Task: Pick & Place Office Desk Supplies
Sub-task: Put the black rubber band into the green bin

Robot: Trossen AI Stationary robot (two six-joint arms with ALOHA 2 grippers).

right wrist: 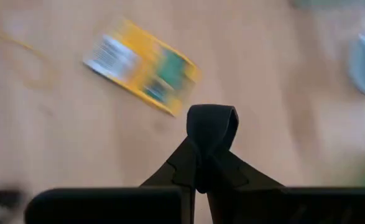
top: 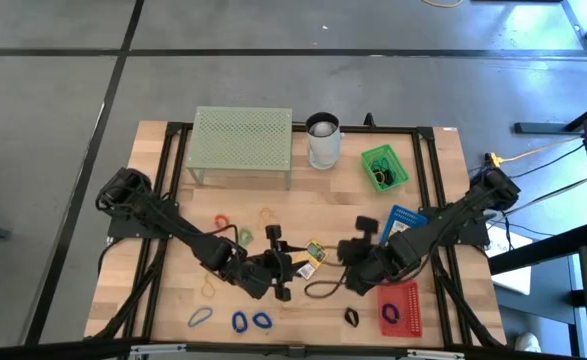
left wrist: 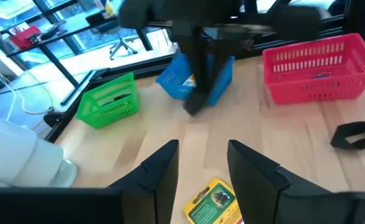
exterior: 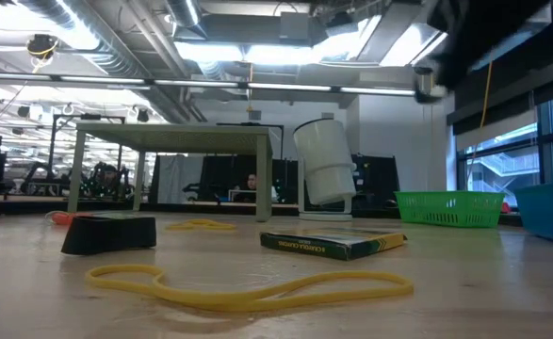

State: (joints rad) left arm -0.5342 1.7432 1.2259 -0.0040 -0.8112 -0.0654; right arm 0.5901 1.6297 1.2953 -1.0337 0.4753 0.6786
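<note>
A yellow card pack [top: 313, 255] [left wrist: 214, 203] lies flat on the table just beyond and below the fingers of my open left gripper [top: 291, 263] [left wrist: 201, 152], which touches nothing. My right gripper [top: 359, 243] [right wrist: 202, 155] hovers to the pack's right, shut on a small black rubber band [right wrist: 212, 126]. A tan rubber band [top: 323, 290] [exterior: 248, 287] lies near the pack. Other black rubber bands lie loose on the table [top: 273, 233] [exterior: 106, 234] [left wrist: 354, 134]. Coloured rubber bands [top: 235, 320] are scattered along the near left. My right gripper pinches the black rubber band between its two fingertips [right wrist: 191, 155]. The band's rounded end [right wrist: 212, 115] sticks out past the tips. The fingers slant down from above, and the band is lifted clear of the table.
A red basket [top: 401, 308] sits at the near right, a blue basket [top: 405, 222] behind it and a green basket [top: 384, 168] farther back. A white cup [top: 323, 140] and a pale green mesh stand [top: 243, 140] stand along the far edge.
</note>
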